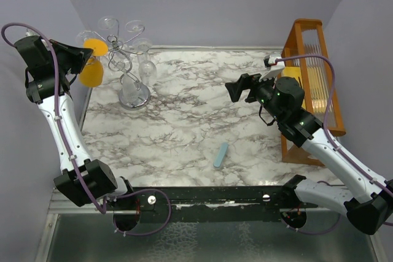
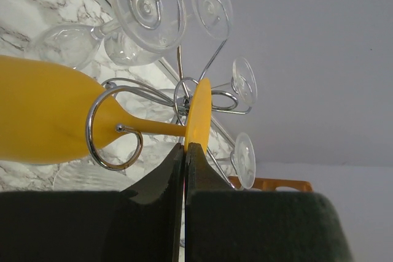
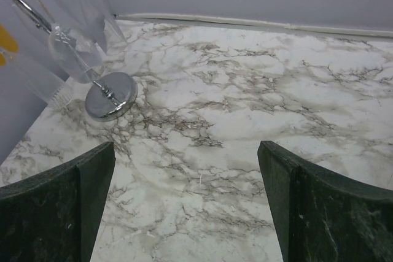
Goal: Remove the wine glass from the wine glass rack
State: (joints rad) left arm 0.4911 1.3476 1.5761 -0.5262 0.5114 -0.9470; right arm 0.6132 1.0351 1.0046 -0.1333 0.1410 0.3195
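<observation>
The yellow wine glass (image 2: 43, 121) hung by its stem in a curled arm of the wine glass rack (image 1: 126, 69), the left gripper (image 2: 185, 148) at its foot rim with jaws pressed together. The rack stood on the marble tabletop (image 1: 184, 108) in a corner of the lavender walls (image 1: 202, 4), with clear glasses (image 1: 146, 69) hanging around it. Well right of the rack, the right gripper (image 3: 186, 151) hovered with jaws wide apart and empty; an orange wooden rack (image 1: 310, 59) stood beyond it, and a small light-blue object (image 1: 221, 154) lay nearer the arms.
</observation>
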